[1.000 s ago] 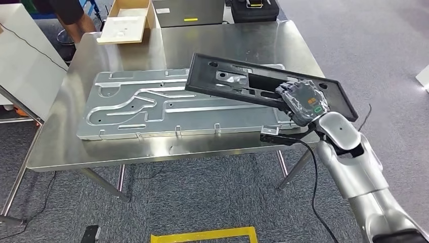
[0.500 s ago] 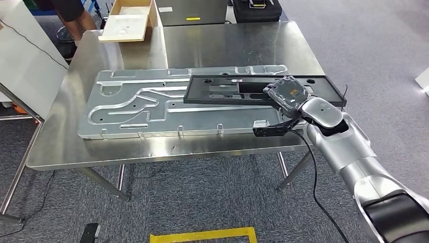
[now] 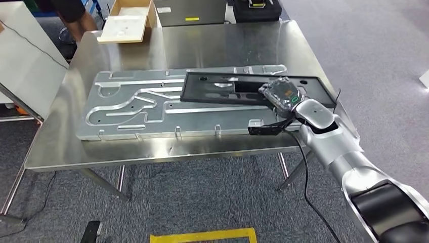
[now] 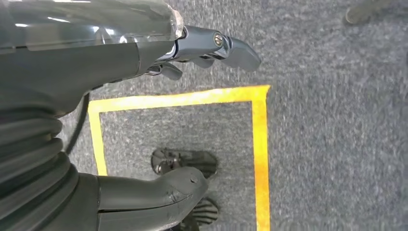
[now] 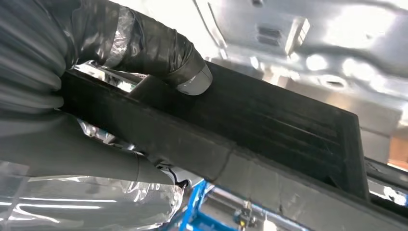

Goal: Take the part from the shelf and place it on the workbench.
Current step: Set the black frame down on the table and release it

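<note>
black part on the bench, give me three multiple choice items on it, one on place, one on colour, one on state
1. Where does the black part lie?
A. over the silver plate on the workbench
B. on the floor
C. in the cardboard box

2. What colour is the tape on the floor?
A. red
B. yellow
C. white

3. What is the right hand doing?
A. hanging with nothing in it
B. pressing on the box
C. gripping the part

Key: 1 A, the head view shows the part across the plate's right half. 2 B, a yellow strip lies on the grey carpet below the bench. 3 C, the right wrist view shows the thumb over the part's edge and fingers under it.
</note>
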Controlling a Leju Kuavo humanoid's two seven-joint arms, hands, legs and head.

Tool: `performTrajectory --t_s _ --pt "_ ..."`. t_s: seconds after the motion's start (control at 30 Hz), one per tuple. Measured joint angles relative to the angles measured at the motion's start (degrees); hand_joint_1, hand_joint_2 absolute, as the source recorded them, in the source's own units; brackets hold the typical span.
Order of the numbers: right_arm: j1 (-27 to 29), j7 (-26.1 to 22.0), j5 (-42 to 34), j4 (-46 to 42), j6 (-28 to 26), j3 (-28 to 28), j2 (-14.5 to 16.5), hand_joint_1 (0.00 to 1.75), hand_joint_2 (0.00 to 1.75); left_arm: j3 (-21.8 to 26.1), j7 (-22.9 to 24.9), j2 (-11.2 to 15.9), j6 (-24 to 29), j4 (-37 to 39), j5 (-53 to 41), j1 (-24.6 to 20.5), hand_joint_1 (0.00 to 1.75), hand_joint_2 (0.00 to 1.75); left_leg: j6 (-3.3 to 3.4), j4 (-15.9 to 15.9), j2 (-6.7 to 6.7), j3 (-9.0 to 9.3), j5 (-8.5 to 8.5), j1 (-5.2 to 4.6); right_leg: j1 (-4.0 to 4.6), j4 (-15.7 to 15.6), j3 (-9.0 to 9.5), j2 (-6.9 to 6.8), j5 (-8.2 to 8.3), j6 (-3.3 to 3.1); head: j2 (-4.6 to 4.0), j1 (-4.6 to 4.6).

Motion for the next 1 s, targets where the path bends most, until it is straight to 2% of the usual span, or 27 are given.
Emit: performTrajectory --t_s 0.07,0.1,0.17,0.23,0.27,0.3,0.33,0.4,0.43,0.47,0.57,0.6,0.67,0.73,0.77,0.8,0.83,0.9,0.93,0.97,1.0 --pt "-0.02 -0.17 -0.11 1.4 -0.16 0.0 0.54 1.75 1.75 -0.13 -0.15 0.02 -0.04 0.0 -0.02 0.03 0.0 1.75 -0.52 0.14 0.02 -0.03 -0.29 0.1 -0.08 -0.26 0.12 0.03 0.06 -0.7 0.0 -0.01" --pt "-0.09 -0.33 -0.3 1.97 -0.24 0.0 0.77 1.75 1.75 -0.21 -0.29 0.03 -0.07 0.01 -0.03 0.03 0.0 1.75 -0.78 1.09 0.04 -0.41 -1.04 0.17 -0.18 -0.44 0.24 0.0 0.14 -1.14 0.0 -0.01" --pt "-0.3 -0.99 -1.06 3.18 -0.65 0.0 1.21 1.75 1.75 -0.41 -0.79 0.08 -0.16 0.01 -0.08 0.05 0.0 1.75 -1.18 6.26 0.08 -2.69 -3.96 0.27 -0.25 -0.7 0.49 -0.06 0.22 -1.84 0.0 0.0" --pt "-0.35 -1.95 -2.16 4.77 -1.16 0.0 1.53 1.75 1.75 -0.69 -1.41 0.11 -0.22 0.01 -0.18 0.12 0.0 1.75 -1.35 13.71 0.09 -6.25 -6.89 0.28 -0.07 -0.69 0.55 -0.06 0.15 -2.15 0.0 0.0" --pt "-0.24 -2.47 -2.7 5.67 -1.33 -0.01 1.63 1.75 1.75 -0.86 -1.7 0.12 -0.23 0.01 -0.24 0.2 0.0 1.75 -1.35 15.85 0.09 -7.39 -7.19 0.28 0.03 -0.67 0.62 -0.04 0.09 -2.22 0.0 -0.01" --pt "-0.11 -2.96 -3.2 6.61 -1.45 -0.02 1.67 1.75 1.75 -1.03 -1.99 0.15 -0.23 0.01 -0.34 0.3 0.0 1.75 -1.25 15.85 0.09 -7.58 -6.36 0.27 0.11 -0.63 0.7 0.0 0.02 -2.27 0.0 -0.01" --pt "0.01 -3.37 -3.64 7.53 -1.6 -0.05 1.67 1.75 1.75 -1.17 -2.25 0.23 -0.22 0.01 -0.45 0.41 0.0 1.75 -1.06 13.58 0.09 -6.66 -4.57 0.25 0.17 -0.56 0.81 0.06 -0.08 -2.27 0.0 -0.01" --pt "0.15 -3.88 -4.41 9.13 -2.01 -0.28 1.63 1.75 1.75 -1.38 -2.66 0.58 -0.13 0.0 -0.6 0.62 0.0 1.75 -0.47 5.93 0.06 -3.06 -0.7 0.09 0.36 -0.42 0.98 0.2 -0.36 -2.1 0.0 0.0" --pt "0.17 -4.03 -4.7 9.86 -2.23 -0.45 1.52 1.75 1.75 -1.46 -2.78 0.77 -0.07 -0.01 -0.63 0.69 0.0 1.75 -0.21 2.81 0.06 -1.57 0.22 -0.04 0.46 -0.33 0.98 0.24 -0.46 -1.94 0.0 0.0" --pt "0.23 -4.13 -4.9 10.52 -2.39 -0.63 1.38 1.75 1.75 -1.55 -2.86 0.93 0.0 -0.01 -0.64 0.79 0.0 1.75 -0.03 1.0 0.05 -0.69 0.48 -0.17 0.52 -0.33 0.95 0.26 -0.49 -1.72 0.0 0.01" --pt "0.47 -4.21 -4.82 12.21 -2.54 -0.95 0.75 1.75 1.75 -1.81 -3.08 1.2 0.22 -0.01 -0.66 1.11 0.0 1.75 0.41 -0.24 0.11 -0.17 0.39 -0.16 0.48 -0.53 0.96 0.24 -0.48 -0.86 0.0 0.0" --pt "0.48 -4.2 -4.65 12.64 -2.53 -1.01 0.55 1.75 1.75 -1.87 -3.17 1.25 0.31 -0.01 -0.66 1.14 0.0 1.75 0.69 -0.6 0.17 0.02 0.57 -0.01 0.46 -0.02 0.78 0.22 -0.98 -0.6 0.0 0.0" --pt "0.35 -4.08 -4.13 13.51 -2.5 -1.09 0.13 1.75 1.75 -2.07 -3.34 1.29 0.49 -0.01 -0.64 1.12 0.0 1.75 1.22 -1.2 0.3 0.33 0.88 0.24 0.31 4.46 -1.17 0.19 -3.75 -0.13 0.0 0.01" --pt "0.37 -3.98 -3.55 14.41 -2.43 -1.09 -0.26 1.75 1.75 -2.25 -3.44 1.33 0.64 0.0 -0.63 1.17 0.0 1.75 1.46 -1.19 0.3 0.35 0.86 0.23 0.12 11.71 -4.67 0.19 -6.93 0.3 0.0 0.02" --pt "0.46 -3.97 -3.33 14.81 -2.38 -1.09 -0.43 1.75 1.75 -2.31 -3.47 1.33 0.71 0.0 -0.63 1.24 0.0 1.75 1.46 -1.12 0.29 0.35 0.81 0.23 -0.02 14.04 -5.9 0.17 -7.39 0.48 0.0 0.01" --pt "0.48 -3.99 -3.15 15.12 -2.32 -1.08 -0.54 1.75 1.75 -2.34 -3.5 1.34 0.75 0.0 -0.63 1.31 0.0 1.75 1.42 -1.02 0.28 0.37 0.72 0.24 -0.18 14.44 -6.25 0.14 -6.78 0.62 0.0 0.01" --pt "0.44 -4.02 -2.99 15.35 -2.25 -1.08 -0.58 1.75 1.75 -2.37 -3.57 1.34 0.79 0.01 -0.62 1.34 0.0 1.75 1.32 -0.88 0.28 0.44 0.6 0.27 -0.34 12.62 -5.47 0.09 -5.14 0.72 0.0 0.01" --pt "0.23 -4.03 -2.79 15.62 -2.14 -1.08 -0.61 1.75 1.75 -2.46 -3.73 1.34 0.82 0.01 -0.58 1.28 0.0 1.75 0.97 -0.53 0.25 0.59 0.24 0.27 -0.56 5.16 -1.85 -0.05 -1.36 0.71 0.0 0.02" --pt "0.15 -4.0 -2.74 15.72 -2.15 -1.09 -0.61 1.75 1.75 -2.5 -3.81 1.35 0.83 0.01 -0.55 1.23 0.0 1.75 0.75 -0.32 0.21 0.58 0.08 0.2 -0.48 2.05 -0.35 -0.05 -0.29 0.59 0.0 0.01" --pt "0.1 -3.98 -2.73 15.81 -2.2 -1.09 -0.61 1.75 1.75 -2.54 -3.86 1.36 0.83 0.0 -0.51 1.21 0.0 1.75 0.5 -0.21 0.18 0.55 0.0 0.13 -0.35 0.22 0.48 -0.03 0.07 0.44 0.0 0.02" --pt "0.06 -3.96 -2.72 15.88 -2.25 -1.09 -0.6 1.75 1.75 -2.55 -3.91 1.38 0.84 0.0 -0.48 1.22 0.0 1.75 0.23 -0.2 0.15 0.52 0.0 0.06 -0.14 -0.25 0.66 0.02 -0.15 0.22 0.0 0.01"
